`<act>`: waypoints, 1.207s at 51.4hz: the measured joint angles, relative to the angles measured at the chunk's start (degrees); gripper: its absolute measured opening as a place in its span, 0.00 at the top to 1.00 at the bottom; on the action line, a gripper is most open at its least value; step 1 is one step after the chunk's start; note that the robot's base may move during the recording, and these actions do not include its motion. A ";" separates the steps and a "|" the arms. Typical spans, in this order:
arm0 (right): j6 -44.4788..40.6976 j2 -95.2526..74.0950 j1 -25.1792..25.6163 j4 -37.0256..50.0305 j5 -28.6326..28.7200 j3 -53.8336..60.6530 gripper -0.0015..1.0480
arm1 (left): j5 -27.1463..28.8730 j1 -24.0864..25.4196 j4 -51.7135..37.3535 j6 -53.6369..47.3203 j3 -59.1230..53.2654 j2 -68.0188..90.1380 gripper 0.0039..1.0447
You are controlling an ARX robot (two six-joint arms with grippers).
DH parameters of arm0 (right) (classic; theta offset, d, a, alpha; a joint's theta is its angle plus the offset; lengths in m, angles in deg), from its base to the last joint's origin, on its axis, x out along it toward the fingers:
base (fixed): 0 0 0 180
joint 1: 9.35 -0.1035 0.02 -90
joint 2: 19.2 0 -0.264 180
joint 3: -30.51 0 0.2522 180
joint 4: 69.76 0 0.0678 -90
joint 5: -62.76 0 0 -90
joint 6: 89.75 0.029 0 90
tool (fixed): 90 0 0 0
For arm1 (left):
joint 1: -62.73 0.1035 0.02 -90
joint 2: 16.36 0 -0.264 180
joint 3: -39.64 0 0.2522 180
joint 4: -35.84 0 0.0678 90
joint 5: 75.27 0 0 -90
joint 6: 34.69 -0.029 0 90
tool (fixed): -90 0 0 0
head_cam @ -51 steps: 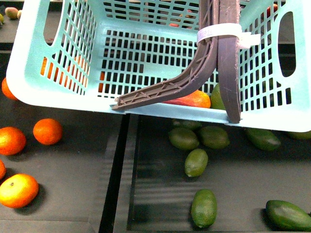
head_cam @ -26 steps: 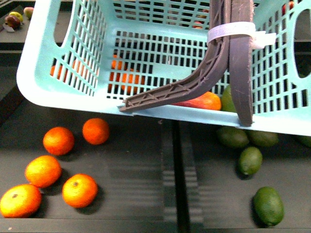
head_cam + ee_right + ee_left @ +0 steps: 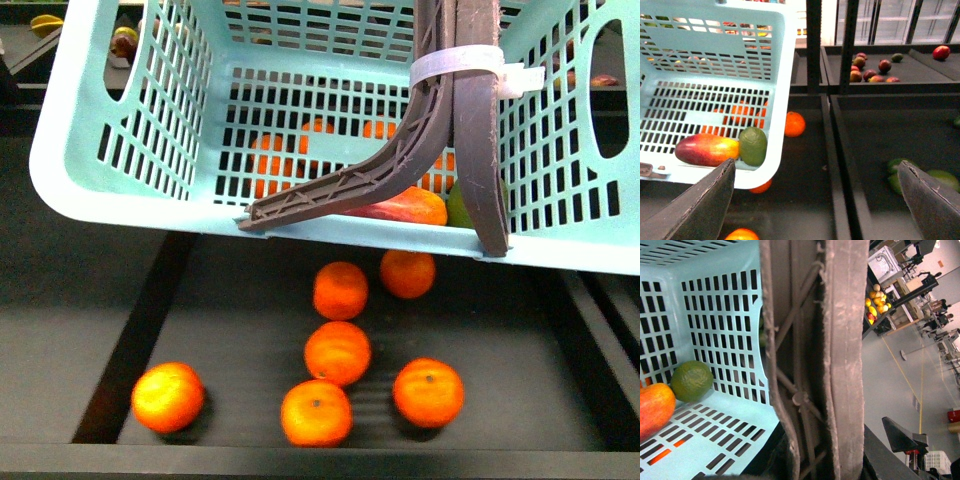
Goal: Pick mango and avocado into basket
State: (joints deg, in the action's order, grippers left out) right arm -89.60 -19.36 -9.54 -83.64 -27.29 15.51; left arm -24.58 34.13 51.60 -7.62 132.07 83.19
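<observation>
Nearest the front camera are loose oranges (image 3: 337, 351) in the dark tray (image 3: 130, 345) around 6 o'clock, under the basket (image 3: 60, 150) hanging above. Looks basically done: the mango (image 3: 707, 149) and avocado (image 3: 753, 145) already lie touching on the basket floor. The right gripper (image 3: 815, 200) is spread wide, empty. The left gripper is closed on the handles (image 3: 815, 355), holding the basket up.

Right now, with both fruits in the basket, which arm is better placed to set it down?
Left: its tool is at the basket handles. The right tool is open and empty beside the basket.
</observation>
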 joint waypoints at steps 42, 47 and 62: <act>0.00 0.02 0.13 0.02 0.31 0.04 0.08 | 1.88 1.03 0.00 -0.87 0.00 0.00 0.84; 0.00 0.02 0.13 0.02 0.28 0.04 0.08 | 1.79 1.03 0.00 -0.63 0.00 0.00 0.84; 0.00 0.02 0.13 0.02 0.02 0.04 0.08 | 51.15 3.10 -8.20 31.76 10.27 10.36 0.85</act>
State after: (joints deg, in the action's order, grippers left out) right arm -89.60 -19.34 -9.40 -83.62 -27.27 15.56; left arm 26.57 37.23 43.40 24.14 142.35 93.55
